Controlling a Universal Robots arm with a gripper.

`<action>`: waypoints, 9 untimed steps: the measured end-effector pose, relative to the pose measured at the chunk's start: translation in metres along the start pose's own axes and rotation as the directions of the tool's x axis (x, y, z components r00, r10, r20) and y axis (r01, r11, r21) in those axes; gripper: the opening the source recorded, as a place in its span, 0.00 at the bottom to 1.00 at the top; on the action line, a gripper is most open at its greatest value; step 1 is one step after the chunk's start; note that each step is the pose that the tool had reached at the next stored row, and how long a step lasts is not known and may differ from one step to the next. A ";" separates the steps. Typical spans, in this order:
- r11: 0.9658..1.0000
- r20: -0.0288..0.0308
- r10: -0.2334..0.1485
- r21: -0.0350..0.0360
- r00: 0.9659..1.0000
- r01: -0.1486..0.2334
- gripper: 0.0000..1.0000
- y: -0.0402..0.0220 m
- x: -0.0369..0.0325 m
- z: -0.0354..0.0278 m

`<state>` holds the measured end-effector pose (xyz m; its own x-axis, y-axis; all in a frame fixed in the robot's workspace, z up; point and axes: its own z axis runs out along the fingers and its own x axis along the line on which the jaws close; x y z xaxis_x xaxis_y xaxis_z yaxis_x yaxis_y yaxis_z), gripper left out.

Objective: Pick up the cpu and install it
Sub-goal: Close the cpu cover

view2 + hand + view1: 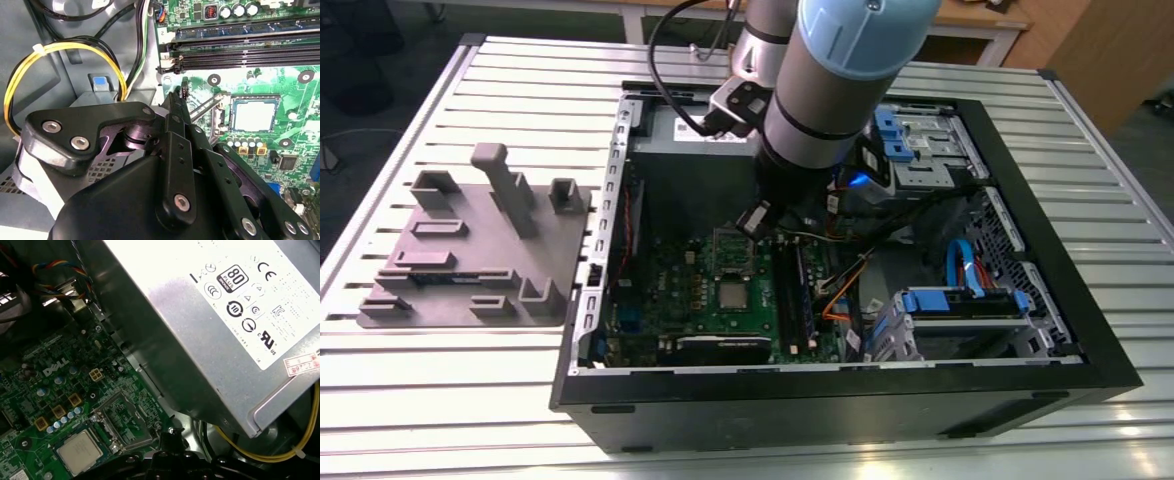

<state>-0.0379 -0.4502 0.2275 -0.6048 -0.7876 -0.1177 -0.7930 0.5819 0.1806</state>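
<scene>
The cpu is a small silver-grey square lying flat in its socket on the green motherboard inside the open computer case. Both wrist views show the cpu seated there. The socket's metal frame stands hinged open beside it. My gripper hangs inside the case, above the board and a short way off the socket, toward the power supply. Its black fingertips meet at a point, shut with nothing between them, and the gripper's tip is apart from the cpu.
The grey power supply with a white label looms close beside the gripper. Yellow cables loop near it. Memory slots run past the socket. Blue drive brackets fill the case's right in the exterior view. A grey fixture tray lies on the slatted table.
</scene>
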 end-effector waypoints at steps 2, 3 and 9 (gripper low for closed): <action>1.000 -0.002 -0.001 0.001 1.000 0.001 0.10 0.0005 0.0002 -0.0006; 1.000 -0.002 -0.002 0.001 1.000 0.002 0.10 0.0007 0.0003 -0.0011; 1.000 -0.002 -0.003 0.001 1.000 0.003 0.10 0.0013 0.0002 -0.0028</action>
<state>-0.0389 -0.4502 0.2304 -0.6026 -0.7896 -0.1159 -0.7946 0.5801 0.1791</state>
